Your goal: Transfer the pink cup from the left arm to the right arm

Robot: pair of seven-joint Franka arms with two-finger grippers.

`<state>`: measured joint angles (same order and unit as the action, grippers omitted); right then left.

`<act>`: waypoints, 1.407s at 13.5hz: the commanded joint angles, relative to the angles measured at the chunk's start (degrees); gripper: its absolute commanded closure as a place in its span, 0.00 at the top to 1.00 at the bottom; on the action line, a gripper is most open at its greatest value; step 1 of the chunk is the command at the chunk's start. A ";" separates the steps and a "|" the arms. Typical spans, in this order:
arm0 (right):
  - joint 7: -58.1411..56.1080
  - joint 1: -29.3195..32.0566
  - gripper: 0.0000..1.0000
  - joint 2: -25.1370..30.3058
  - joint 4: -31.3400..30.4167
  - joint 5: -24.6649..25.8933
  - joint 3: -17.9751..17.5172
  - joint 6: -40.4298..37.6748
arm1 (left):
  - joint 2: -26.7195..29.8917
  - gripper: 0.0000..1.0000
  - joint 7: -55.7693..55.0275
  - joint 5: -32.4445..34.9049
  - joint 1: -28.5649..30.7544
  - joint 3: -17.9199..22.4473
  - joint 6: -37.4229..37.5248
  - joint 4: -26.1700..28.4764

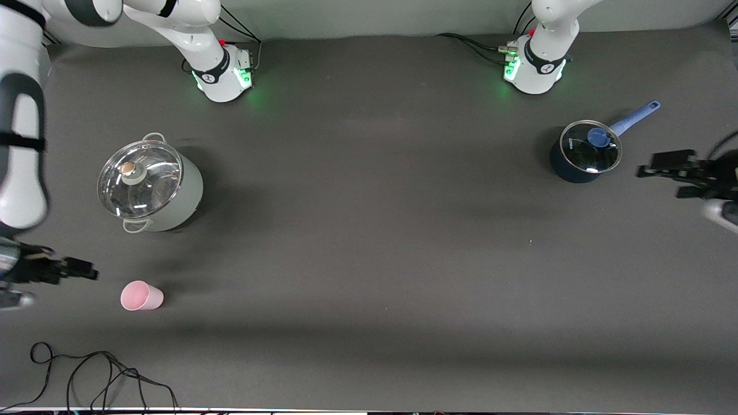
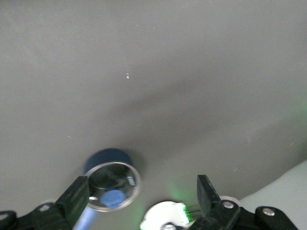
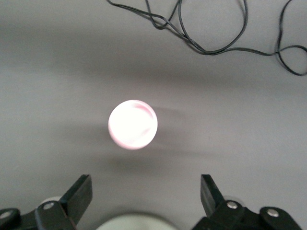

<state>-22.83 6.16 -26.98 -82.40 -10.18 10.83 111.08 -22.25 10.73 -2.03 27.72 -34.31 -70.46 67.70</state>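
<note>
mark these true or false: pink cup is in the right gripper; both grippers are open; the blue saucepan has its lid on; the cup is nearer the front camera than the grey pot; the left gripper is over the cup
1. The pink cup is in the right gripper: false, it rests on the table, apart from the open fingers.
2. Both grippers are open: true.
3. The blue saucepan has its lid on: true.
4. The cup is nearer the front camera than the grey pot: true.
5. The left gripper is over the cup: false, it hangs beside the saucepan.
</note>
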 commanded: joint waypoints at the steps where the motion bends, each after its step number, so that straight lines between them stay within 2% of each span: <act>1: 4.70 -1.32 1.00 7.97 -1.98 1.56 0.24 -7.08 | 1.07 1.00 -13.50 -0.34 -2.31 -3.20 -0.29 0.85; 2: 6.64 -3.15 1.00 10.35 -2.06 3.30 0.33 -10.24 | 1.07 1.00 -16.67 -0.26 -3.37 -4.61 -0.38 0.85; 4: 11.47 -7.63 1.00 14.05 -2.94 9.01 0.33 -13.60 | 0.90 1.00 -19.77 0.36 -5.91 -4.80 -1.52 0.94; 7: 12.63 -10.20 1.00 19.58 -7.41 9.47 0.42 -14.23 | 0.98 1.00 -18.73 2.19 -5.58 -4.80 -0.39 0.85; 10: 12.63 -10.29 1.00 26.79 -13.47 9.47 0.42 -14.14 | 1.25 1.00 -16.01 9.39 -5.31 -4.88 2.25 0.68; 12: 12.63 -10.20 1.00 27.16 -13.49 9.47 0.42 -14.14 | 1.25 1.00 -13.03 11.25 -4.96 -3.75 2.34 0.68; 15: 12.72 -10.20 1.00 27.07 -12.70 9.47 0.42 -14.14 | 2.03 1.00 -7.32 18.80 -5.05 -3.30 1.82 0.68; 17: 12.72 -9.59 1.00 26.90 -12.61 9.47 0.24 -14.14 | 2.83 1.00 -6.95 20.66 -5.22 -1.55 2.25 0.85; 18: 12.81 -8.37 1.00 26.90 -12.53 9.30 -0.28 -14.14 | 2.66 1.00 -6.95 19.88 -5.05 -1.81 2.52 1.11; 19: 12.81 -5.23 1.00 26.81 -12.44 9.21 -2.98 -14.14 | 2.74 1.00 -6.60 19.26 -5.05 -1.72 2.26 0.94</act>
<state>-10.93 -2.78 -0.80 -94.27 -1.70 10.85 96.49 -21.09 2.77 17.25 22.87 -36.63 -68.65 67.72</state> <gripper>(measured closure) 0.000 0.000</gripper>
